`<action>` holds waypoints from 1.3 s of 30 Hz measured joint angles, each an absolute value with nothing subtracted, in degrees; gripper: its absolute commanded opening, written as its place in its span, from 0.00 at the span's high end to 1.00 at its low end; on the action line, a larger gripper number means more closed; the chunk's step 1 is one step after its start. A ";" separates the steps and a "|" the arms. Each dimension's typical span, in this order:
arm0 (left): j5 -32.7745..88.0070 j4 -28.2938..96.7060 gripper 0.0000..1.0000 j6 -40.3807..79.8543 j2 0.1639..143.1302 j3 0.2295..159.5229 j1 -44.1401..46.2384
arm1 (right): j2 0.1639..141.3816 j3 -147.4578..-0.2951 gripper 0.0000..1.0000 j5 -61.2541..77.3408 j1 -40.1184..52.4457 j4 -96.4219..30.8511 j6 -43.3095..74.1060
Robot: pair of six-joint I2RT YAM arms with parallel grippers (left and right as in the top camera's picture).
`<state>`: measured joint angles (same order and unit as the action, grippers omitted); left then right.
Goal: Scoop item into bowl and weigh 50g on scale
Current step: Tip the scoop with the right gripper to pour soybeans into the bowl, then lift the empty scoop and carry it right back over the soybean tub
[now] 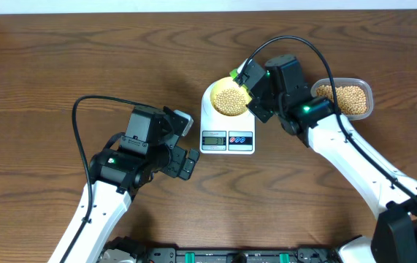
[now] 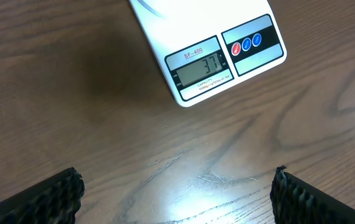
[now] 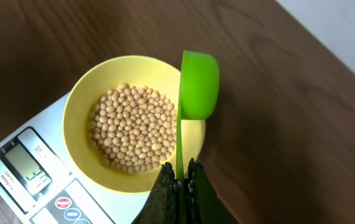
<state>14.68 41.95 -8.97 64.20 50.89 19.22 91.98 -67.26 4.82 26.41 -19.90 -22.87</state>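
The pale yellow bowl (image 1: 229,100) sits on the white scale (image 1: 227,139) and holds many tan beans (image 3: 133,127). In the left wrist view the scale's display (image 2: 200,68) reads 37. My right gripper (image 3: 182,171) is shut on the handle of a green scoop (image 3: 199,84), tipped on its side over the bowl's (image 3: 78,106) rim; the scoop (image 1: 236,73) looks empty. My left gripper (image 2: 177,193) is open and empty, raised over the table just in front of the scale (image 2: 158,18).
A clear plastic tub (image 1: 345,97) holding more beans stands at the right, behind my right arm. The table's far edge runs along the top of the overhead view.
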 measured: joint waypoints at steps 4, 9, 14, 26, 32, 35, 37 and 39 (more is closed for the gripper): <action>14.68 41.95 0.02 -8.97 64.20 50.89 19.22 | 91.20 -67.37 0.99 4.62 26.44 -19.92 -22.90; 14.68 41.95 0.02 -8.97 64.20 50.89 19.22 | 91.00 -67.44 0.99 4.47 26.44 -20.51 -22.90; 14.68 41.93 0.02 -8.97 64.20 50.89 19.22 | 91.00 -67.44 0.99 5.32 26.41 -19.81 -20.18; 14.68 41.95 0.02 -8.97 64.20 50.89 19.22 | 86.85 -67.44 0.99 17.82 22.87 -16.78 -1.85; 14.68 41.95 0.02 -8.97 64.20 50.89 19.22 | 82.50 -67.44 0.99 21.69 16.64 -16.93 3.88; 14.68 41.95 0.02 -8.97 64.20 50.89 19.22 | 80.36 -67.46 0.99 23.11 12.95 -18.74 5.02; 14.68 41.95 0.02 -8.97 64.20 50.89 19.22 | 79.20 -67.46 0.99 23.66 10.61 -20.73 5.45; 14.68 41.95 0.02 -8.97 64.20 50.89 19.22 | 78.30 -67.48 0.99 24.03 7.60 -23.16 5.74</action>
